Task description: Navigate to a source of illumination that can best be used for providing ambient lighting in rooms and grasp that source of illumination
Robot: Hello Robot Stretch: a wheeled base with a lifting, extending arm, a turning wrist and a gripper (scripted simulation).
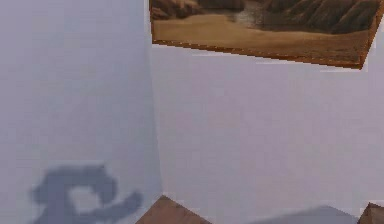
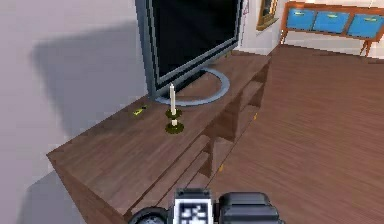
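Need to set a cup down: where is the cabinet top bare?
Bare wood runs from the candle to the cabinet's lower-left end. Crowded beyond: the television's base, candle and a small yellow thing stand close together.

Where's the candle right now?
In the arm side view, the candle stands left of centre on the wooden cabinet, just in front of the television's base, with a small yellowish thing to its left.
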